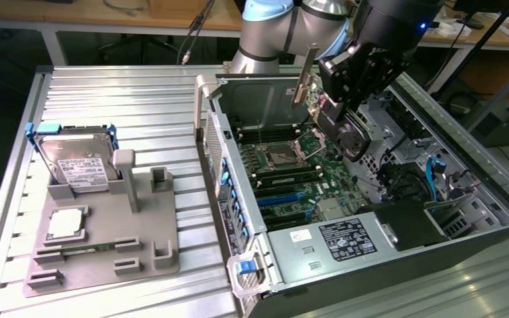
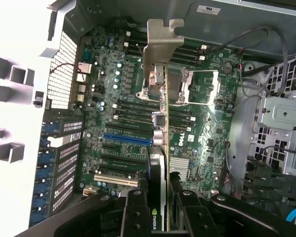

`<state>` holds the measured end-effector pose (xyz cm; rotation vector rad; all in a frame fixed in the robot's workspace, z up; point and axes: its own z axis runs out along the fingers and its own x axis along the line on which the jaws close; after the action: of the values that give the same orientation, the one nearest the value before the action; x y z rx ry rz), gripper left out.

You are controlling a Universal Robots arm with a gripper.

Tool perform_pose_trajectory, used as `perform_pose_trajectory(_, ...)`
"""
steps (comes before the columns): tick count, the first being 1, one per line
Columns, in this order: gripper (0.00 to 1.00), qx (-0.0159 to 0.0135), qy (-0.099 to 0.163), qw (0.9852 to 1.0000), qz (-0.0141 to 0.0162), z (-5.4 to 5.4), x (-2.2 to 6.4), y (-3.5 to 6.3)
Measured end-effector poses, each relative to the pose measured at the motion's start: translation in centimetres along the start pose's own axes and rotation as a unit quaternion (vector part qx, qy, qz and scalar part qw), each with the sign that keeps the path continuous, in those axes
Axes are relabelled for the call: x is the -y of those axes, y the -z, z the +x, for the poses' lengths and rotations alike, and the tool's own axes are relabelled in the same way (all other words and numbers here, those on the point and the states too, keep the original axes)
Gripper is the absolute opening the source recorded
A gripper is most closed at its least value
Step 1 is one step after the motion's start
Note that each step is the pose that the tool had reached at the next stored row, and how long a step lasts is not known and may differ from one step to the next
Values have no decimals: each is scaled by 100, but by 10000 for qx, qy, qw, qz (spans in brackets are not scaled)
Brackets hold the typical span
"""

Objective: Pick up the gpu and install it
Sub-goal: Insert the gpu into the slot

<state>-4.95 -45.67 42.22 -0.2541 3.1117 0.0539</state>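
Note:
My gripper (image 1: 350, 99) is shut on the gpu (image 1: 343, 132) and holds it in the air above the open computer case (image 1: 466, 165). The card hangs on edge, its silver end bracket (image 1: 306, 74) pointing toward the case's rear wall. In the wrist view the gpu (image 2: 159, 148) appears edge-on between my black fingers (image 2: 136, 212), bracket (image 2: 160, 39) farthest from me, over the green motherboard (image 2: 113, 98). A blue expansion slot (image 2: 126, 139) lies beside the card's line, not under it. The motherboard (image 1: 281, 165) lies well below the card.
On the exterior view's left a grey fixture tray (image 1: 148, 238) holds a silver hard drive (image 1: 77, 162), a processor (image 1: 67, 224) and a RAM stick (image 1: 87, 248). Inside the case sit the power supply (image 1: 343, 240), drive cages (image 2: 281, 118) and loose cables (image 1: 413, 179).

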Motion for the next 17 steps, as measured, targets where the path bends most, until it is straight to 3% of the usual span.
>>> perform_pose_trajectory(17, 27, -1, 33, 10000, 0, 1, -1, 0)
